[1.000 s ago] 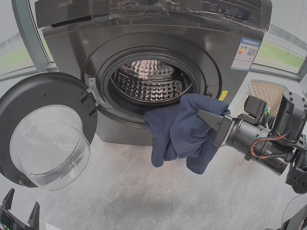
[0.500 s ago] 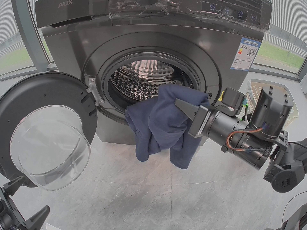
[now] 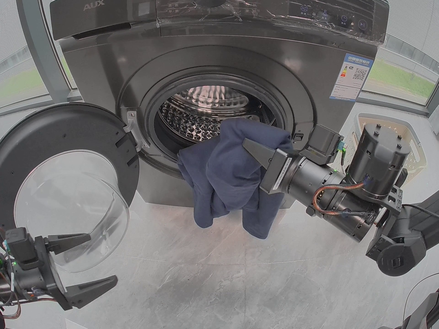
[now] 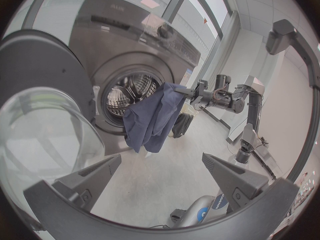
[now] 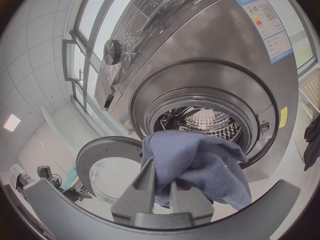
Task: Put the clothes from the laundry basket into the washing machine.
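Right end effector was clamped on a bunched fold of the navy garment, holding it in front of the lower right part of the washing machine opening. The top of the cloth sat level with the drum mouth. Two long tails hung below the lower rim, apart from the floor. None of the garment appeared to be inside the drum yet.

Left end effector was spread wide and held nothing. It sat low, just beside the glass bowl of the open door.

Risks, as judged:
- The hanging tails could catch on the lower rim and end up draped outside when the arm pushes in. The cause would be an entry that is too low or too shallow.
- An early release would drop the garment to the floor.
- The right end effector could strike the right side of the rim, since it approached at an angle.
- The left end effector could knock the door if it rose from where it was.

Counts:
- Washing machine: 1
- Door: 1, open
- Laundry basket: 1, to the machine's right
- Navy garment: 1
- Dark garment at the basket: 1
- End effectors: 2
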You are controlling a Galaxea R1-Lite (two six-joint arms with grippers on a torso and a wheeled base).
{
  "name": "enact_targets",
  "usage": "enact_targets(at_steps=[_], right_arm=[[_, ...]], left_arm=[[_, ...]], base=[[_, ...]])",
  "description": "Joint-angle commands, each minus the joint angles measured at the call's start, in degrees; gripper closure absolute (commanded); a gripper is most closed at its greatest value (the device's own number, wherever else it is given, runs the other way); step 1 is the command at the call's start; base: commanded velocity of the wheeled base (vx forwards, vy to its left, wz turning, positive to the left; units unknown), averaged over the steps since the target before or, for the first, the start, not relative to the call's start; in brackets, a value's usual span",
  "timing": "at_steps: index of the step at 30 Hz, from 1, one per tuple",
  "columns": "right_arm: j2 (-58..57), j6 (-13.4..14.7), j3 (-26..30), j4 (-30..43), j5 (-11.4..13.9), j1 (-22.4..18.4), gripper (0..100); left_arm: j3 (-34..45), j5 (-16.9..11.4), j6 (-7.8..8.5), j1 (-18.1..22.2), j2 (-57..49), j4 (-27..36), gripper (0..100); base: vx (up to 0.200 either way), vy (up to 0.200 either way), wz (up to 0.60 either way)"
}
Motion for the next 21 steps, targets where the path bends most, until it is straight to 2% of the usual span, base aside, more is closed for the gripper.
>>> enact_targets(at_steps=[1,7,8,12,13,17,21], right_arm=[[-2.18,-0.07,1.62,-0.35,-0.23,0.17,100],[-3.50,-0.07,1.62,-0.17,-0.14,0.26,100],[-3.59,-0.07,1.70,-0.26,-0.23,0.70,100],[-3.50,-0.07,1.62,-0.26,-0.23,0.96,100],[-3.59,-0.07,1.62,-0.26,-0.23,0.96,100],[-3.76,0.01,1.70,-0.26,-0.23,1.05,100],[-4.12,0.01,2.58,-0.35,-0.32,1.58,100]], left_arm=[[-3.52,1.82,-0.02,-6.37,20.14,-6.92,0],[-5.55,4.19,-0.37,-9.62,27.61,-10.79,0],[-6.60,5.33,-0.90,-10.68,30.24,-12.11,0],[-8.45,6.74,-1.87,-12.44,33.58,-13.69,0],[-9.59,7.71,-2.75,-13.05,35.69,-14.13,0],[-12.31,8.76,-4.15,-14.28,39.38,-14.13,0],[-14.42,10.87,-4.42,-15.07,43.60,-15.36,0]], base=[[0.000,0.000,0.00],[0.000,0.000,0.00],[0.000,0.000,0.00],[0.000,0.000,0.00],[0.000,0.000,0.00],[0.000,0.000,0.00],[0.000,0.000,0.00]])
